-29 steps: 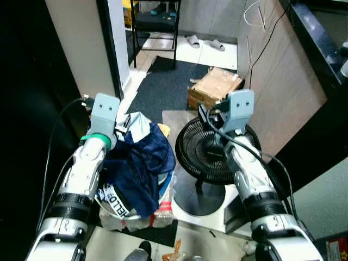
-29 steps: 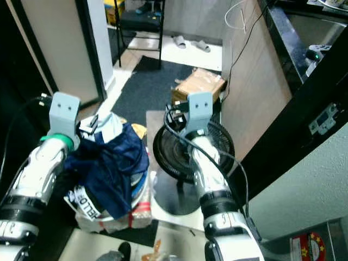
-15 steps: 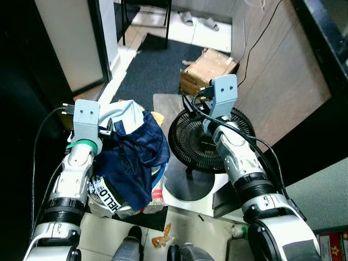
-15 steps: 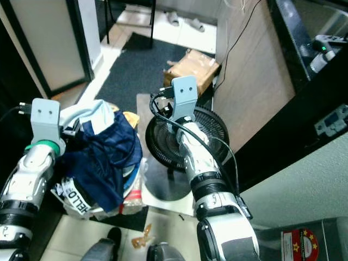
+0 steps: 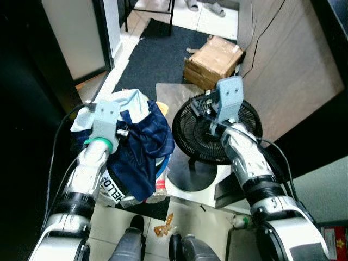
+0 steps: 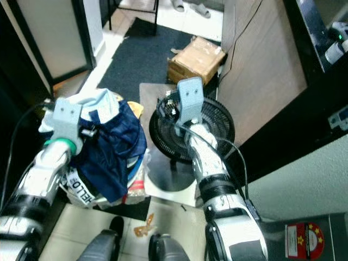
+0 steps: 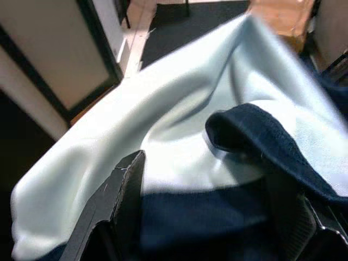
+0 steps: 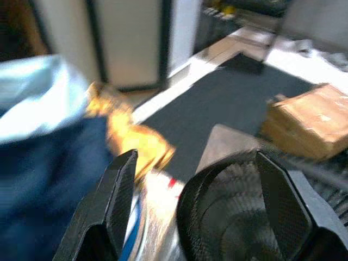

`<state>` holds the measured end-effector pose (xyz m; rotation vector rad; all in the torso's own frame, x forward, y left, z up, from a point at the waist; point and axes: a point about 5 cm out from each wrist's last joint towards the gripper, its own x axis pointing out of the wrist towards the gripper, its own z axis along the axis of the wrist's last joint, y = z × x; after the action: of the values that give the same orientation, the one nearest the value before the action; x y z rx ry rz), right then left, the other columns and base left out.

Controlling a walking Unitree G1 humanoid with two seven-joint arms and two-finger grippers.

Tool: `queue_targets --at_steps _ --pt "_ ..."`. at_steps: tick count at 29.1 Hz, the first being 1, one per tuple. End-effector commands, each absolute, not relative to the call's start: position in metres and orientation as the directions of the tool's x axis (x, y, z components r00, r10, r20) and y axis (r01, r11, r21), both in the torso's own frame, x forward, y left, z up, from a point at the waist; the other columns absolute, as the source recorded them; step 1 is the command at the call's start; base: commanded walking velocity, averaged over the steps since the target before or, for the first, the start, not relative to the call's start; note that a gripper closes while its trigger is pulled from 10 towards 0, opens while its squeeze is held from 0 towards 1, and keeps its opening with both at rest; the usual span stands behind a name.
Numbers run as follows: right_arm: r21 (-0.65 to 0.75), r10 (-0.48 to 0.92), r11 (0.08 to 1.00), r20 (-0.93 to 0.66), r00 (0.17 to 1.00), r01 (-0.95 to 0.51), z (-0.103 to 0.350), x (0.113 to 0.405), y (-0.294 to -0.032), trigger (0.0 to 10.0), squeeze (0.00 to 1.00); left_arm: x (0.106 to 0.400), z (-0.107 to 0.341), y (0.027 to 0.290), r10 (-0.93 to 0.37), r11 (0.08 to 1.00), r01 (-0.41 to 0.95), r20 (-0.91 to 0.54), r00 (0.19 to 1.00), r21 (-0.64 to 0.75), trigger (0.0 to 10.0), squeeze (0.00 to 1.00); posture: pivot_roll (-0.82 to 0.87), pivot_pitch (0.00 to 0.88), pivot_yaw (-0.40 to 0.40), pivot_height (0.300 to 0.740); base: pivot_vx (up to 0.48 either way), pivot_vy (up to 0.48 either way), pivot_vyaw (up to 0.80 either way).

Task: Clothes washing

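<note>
Closer now than a second ago, the clothes pile [image 5: 136,149] and black fan [image 5: 209,130] are seen under a shifted camera. From the left wrist, the left gripper [image 7: 212,217] is shown spread wide, a pale blue garment [image 7: 163,119] and navy cloth pressed between its fingers, seemingly not clamped. From the right wrist, the right gripper [image 8: 201,206] is seen parted above the fan grille, blurred. From the head, both fingertips are hidden behind wrist housings.

A dark navy cloth garment [image 5: 142,149] lies over a pale blue one [image 5: 126,104]; a black round wire-grille fan [image 5: 215,130], brown cardboard box [image 5: 213,61], charcoal floor mat [image 5: 157,57].
</note>
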<state>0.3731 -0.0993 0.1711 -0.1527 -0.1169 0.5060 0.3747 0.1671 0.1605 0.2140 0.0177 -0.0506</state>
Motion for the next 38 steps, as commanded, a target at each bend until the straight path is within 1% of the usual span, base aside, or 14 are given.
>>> queue_targets --at_steps 1,2,3,4,5,7,9,12,14,20,26,31,33,38 --pt "-0.204 0.563 0.812 0.025 0.826 -0.547 0.163 0.367 -0.091 10.0 0.0 0.373 0.148 0.163 -0.052 0.976 0.064 -0.063 0.997 0.208 10.0 0.0 -0.05 0.275 -0.06 0.74 0.0 0.0 0.0" --pt "-0.226 0.666 0.726 -0.007 0.746 -0.65 0.16 0.36 -0.075 10.0 0.0 0.375 0.151 0.16 -0.057 0.978 0.067 -0.058 0.997 0.197 10.0 0.0 -0.05 0.278 -0.06 0.74 0.0 0.0 0.0" --pt "-0.226 0.666 0.726 -0.007 0.746 -0.65 0.16 0.36 -0.075 10.0 0.0 0.375 0.151 0.16 -0.057 0.978 0.067 -0.058 0.997 0.197 10.0 0.0 -0.05 0.278 -0.06 0.74 0.0 0.0 0.0" --pt "-0.242 0.717 0.671 -0.033 0.697 -0.701 0.159 0.356 -0.067 10.0 0.0 0.375 0.151 0.159 -0.064 0.979 0.074 -0.057 0.996 0.192 10.0 0.0 -0.05 0.281 -0.062 0.74 0.0 0.0 0.0" --pt "-0.242 0.717 0.671 -0.033 0.697 -0.701 0.159 0.356 -0.067 10.0 0.0 0.375 0.151 0.159 -0.064 0.979 0.074 -0.057 0.996 0.192 10.0 0.0 -0.05 0.281 -0.062 0.74 0.0 0.0 0.0" --pt "-0.247 0.774 0.593 -0.087 0.627 -0.766 0.152 0.351 -0.059 10.0 0.0 0.373 0.149 0.159 -0.072 0.978 0.082 -0.059 0.996 0.191 10.0 0.0 -0.04 0.285 -0.067 0.74 0.0 0.0 0.0" --pt "-0.251 0.788 0.57 -0.105 0.607 -0.783 0.149 0.349 -0.058 10.0 0.0 0.372 0.148 0.16 -0.073 0.978 0.083 -0.061 0.996 0.192 10.0 0.0 -0.04 0.286 -0.068 0.74 0.0 0.0 0.0" --pt "-0.248 0.753 0.607 -0.126 0.646 -0.755 0.142 0.35 -0.06 10.0 0.0 0.369 0.145 0.167 -0.055 0.979 0.066 -0.066 0.996 0.192 10.0 0.0 -0.03 0.297 -0.077 0.74 0.0 0.0 0.0" --pt "-0.239 0.69 0.668 -0.155 0.707 -0.705 0.133 0.352 -0.067 10.0 0.0 0.367 0.142 0.172 -0.03 0.981 0.043 -0.069 0.997 0.188 10.0 0.0 -0.03 0.307 -0.081 0.74 0.0 0.0 0.0" --pt "-0.234 0.67 0.681 -0.182 0.72 -0.693 0.127 0.352 -0.077 10.0 0.0 0.366 0.14 0.173 -0.017 0.983 0.029 -0.069 0.998 0.181 10.0 0.0 -0.04 0.33 -0.084 0.74 0.0 0.0 0.0" --pt "-0.179 0.596 0.768 -0.154 0.788 -0.615 0.131 0.361 -0.097 10.0 0.0 0.365 0.14 0.176 0.008 0.984 0.004 -0.07 0.997 0.178 10.0 0.0 -0.05 0.352 -0.073 0.74 0.0 0.0 0.0" --pt "-0.141 0.576 0.795 -0.129 0.807 -0.59 0.132 0.365 -0.098 10.0 0.0 0.365 0.142 0.178 0.017 0.984 -0.005 -0.067 0.998 0.178 10.0 0.0 -0.04 0.368 -0.07 0.74 0.0 0.0 0.0" --pt "-0.125 0.525 0.837 -0.096 0.846 -0.533 0.135 0.369 -0.098 10.0 0.0 0.364 0.143 0.178 0.021 0.984 -0.01 -0.062 0.998 0.178 10.0 0.0 -0.03 0.371 -0.072 0.74 0.0 0.0 0.0" --pt "-0.079 0.473 0.875 -0.06 0.879 -0.477 0.14 0.374 -0.096 10.0 0.0 0.363 0.145 0.18 0.029 0.984 -0.018 -0.056 0.998 0.179 10.0 0.0 -0.01 0.378 -0.078 0.74 0.0 0.0 0.0"
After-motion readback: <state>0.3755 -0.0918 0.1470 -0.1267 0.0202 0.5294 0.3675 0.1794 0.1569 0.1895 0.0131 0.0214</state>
